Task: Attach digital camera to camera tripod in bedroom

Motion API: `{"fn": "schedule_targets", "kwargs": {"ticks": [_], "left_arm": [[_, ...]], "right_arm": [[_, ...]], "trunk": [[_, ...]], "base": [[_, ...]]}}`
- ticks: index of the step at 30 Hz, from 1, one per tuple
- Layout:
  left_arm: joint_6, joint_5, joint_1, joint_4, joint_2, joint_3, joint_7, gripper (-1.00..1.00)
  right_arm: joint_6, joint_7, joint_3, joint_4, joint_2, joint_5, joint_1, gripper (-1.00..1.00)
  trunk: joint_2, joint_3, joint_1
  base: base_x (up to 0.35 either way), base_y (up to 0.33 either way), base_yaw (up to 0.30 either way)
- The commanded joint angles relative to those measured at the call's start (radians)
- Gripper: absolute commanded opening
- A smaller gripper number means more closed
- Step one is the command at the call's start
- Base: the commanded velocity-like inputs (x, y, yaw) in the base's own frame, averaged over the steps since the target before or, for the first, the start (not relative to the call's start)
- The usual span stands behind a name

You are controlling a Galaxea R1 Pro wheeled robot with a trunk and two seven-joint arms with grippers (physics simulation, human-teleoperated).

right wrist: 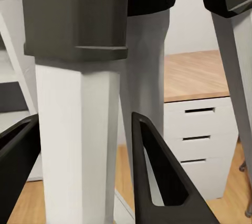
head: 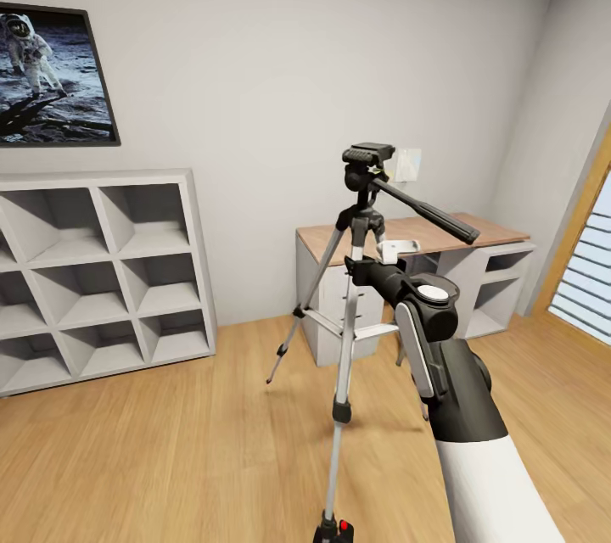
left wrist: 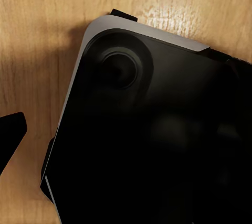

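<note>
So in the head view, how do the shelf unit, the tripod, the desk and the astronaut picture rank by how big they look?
1. Camera tripod, tallest, though nearest the camera.
2. White cube shelf unit, cut off by the picture's edge.
3. Desk, partly hidden.
4. Astronaut picture, also cropped.
The first two are close.

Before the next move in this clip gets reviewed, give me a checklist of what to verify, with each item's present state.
1. Camera tripod standing upright on the wood floor: ok.
2. Tripod head bare, nothing mounted on it yet: ok.
3. Right pincer lined up on a tripod leg, with a finger on either side of it: ok.
4. Right pincer actually clamped on that leg: cannot tell.
5. Digital camera located: cannot tell. A small black thing with a red mark beside the tripod's near foot may be it.
6. Left pincer open or shut: cannot tell. One dark fingertip hangs over the floor.
</note>
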Motion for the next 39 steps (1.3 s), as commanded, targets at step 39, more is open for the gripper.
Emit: {"fn": "schedule_targets", "kwargs": {"ticks": [39], "left_arm": [[-0.002,0.003,0.0,-0.002,0.0,0.001,0.0,1.0]], "right_arm": [[0.025,-0.007,0.003,-0.027,-0.004,0.042,-0.001,-1.0]], "trunk": [[-0.001,-0.001,0.0]], "base": [[0.0,-0.108,0.0]]}}
